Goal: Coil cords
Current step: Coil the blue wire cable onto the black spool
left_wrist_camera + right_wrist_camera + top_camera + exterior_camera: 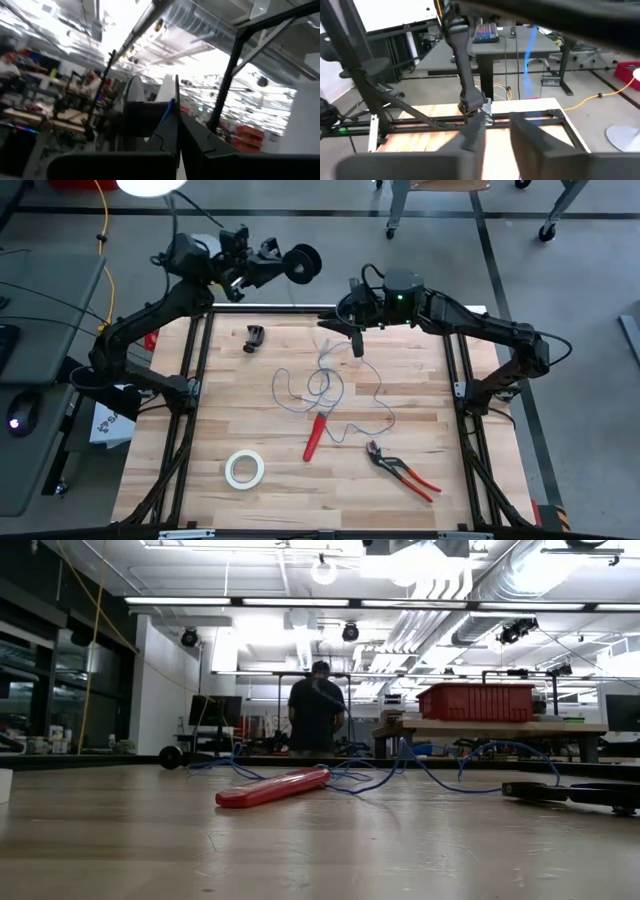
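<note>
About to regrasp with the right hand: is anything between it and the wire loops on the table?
Nothing visible. The right hand hangs high above the wire at its far end, fingers apart. The red tool and pliers lie nearer, past the loops. The left hand holds the spool off the far edge.

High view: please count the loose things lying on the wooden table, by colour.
Red: 2, red-handled screwdriver and red-handled pliers
White: 1, white tape roll
Black: 1, small black clamp
Blue-violet: 1, thin looped wire
Total: 5
</note>
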Robot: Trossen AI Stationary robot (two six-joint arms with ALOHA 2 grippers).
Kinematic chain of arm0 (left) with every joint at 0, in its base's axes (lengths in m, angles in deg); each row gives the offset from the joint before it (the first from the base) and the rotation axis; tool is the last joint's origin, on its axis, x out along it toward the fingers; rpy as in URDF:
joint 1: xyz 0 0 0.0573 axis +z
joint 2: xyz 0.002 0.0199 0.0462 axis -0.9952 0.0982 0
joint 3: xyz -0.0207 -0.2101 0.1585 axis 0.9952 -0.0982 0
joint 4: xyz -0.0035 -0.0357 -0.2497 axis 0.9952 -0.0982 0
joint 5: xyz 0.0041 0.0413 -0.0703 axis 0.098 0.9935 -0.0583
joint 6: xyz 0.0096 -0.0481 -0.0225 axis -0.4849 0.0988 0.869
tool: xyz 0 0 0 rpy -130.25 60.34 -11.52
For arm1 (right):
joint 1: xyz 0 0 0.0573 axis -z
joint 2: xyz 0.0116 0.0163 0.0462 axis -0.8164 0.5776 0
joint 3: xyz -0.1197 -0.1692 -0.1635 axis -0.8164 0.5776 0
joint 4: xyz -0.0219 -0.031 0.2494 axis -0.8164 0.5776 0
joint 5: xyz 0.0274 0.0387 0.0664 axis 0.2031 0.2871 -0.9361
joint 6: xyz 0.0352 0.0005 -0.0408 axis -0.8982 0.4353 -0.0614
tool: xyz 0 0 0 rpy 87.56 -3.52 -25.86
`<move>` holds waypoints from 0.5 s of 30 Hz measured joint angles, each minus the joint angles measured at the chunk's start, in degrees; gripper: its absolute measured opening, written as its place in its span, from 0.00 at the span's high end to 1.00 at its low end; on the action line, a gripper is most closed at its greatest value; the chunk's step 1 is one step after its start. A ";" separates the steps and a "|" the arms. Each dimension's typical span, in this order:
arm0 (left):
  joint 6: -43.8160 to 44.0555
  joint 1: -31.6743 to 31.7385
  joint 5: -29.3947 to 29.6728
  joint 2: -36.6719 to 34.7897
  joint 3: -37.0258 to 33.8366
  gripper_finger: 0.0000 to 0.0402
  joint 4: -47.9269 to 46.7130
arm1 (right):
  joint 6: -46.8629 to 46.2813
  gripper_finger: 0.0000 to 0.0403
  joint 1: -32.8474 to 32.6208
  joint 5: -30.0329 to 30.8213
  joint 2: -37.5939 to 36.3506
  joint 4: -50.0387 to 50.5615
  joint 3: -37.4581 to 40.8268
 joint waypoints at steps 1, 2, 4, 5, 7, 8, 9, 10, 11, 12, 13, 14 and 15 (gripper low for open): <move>-0.69 -0.11 0.65 -0.30 0.00 1.00 -0.03 | 0.08 0.74 0.00 1.08 0.43 -0.67 0.01; -1.29 -0.28 1.25 -0.55 0.00 1.00 -0.17 | 0.12 0.69 -0.02 3.16 0.84 -1.55 0.01; -2.33 -0.46 2.64 -1.00 0.00 1.00 -0.38 | 0.36 0.61 -0.26 7.28 1.88 -3.42 0.01; -2.72 -0.49 3.20 -1.32 -0.02 1.00 -0.40 | 0.67 0.57 -0.28 9.39 2.52 -4.43 0.01; -3.36 -0.50 3.78 -1.90 -0.02 1.00 -0.18 | 1.42 0.51 -0.26 11.60 3.70 -7.41 0.05; -3.72 -0.49 3.86 -2.14 0.00 1.00 -0.12 | 1.44 0.49 -0.26 11.67 4.18 -9.11 0.09; -3.79 -0.49 4.02 -2.30 0.00 1.00 -0.12 | 1.45 0.48 -0.26 11.65 4.59 -11.24 0.10; -3.81 -0.47 4.42 -2.39 0.00 1.00 -0.16 | 1.53 0.47 -0.24 11.67 4.85 -12.85 0.08; -3.89 -0.47 4.97 -2.38 0.00 1.00 -0.28 | 1.55 0.47 -0.24 11.67 5.23 -13.94 0.08; -3.90 -0.47 5.36 -2.37 0.00 1.00 -0.31 | 1.54 0.47 -0.25 11.67 5.70 -15.05 0.03; -3.90 -0.47 5.48 -2.37 -0.01 1.00 -0.29 | 1.51 0.47 -0.26 11.63 6.25 -15.54 0.01; -3.90 -0.49 5.52 -2.37 -0.02 1.00 -0.29 | 1.41 0.46 -0.26 11.63 6.85 -15.72 0.01; -3.90 -0.49 5.53 -2.37 -0.02 1.00 -0.23 | 1.39 0.46 -0.26 11.63 7.37 -15.95 0.03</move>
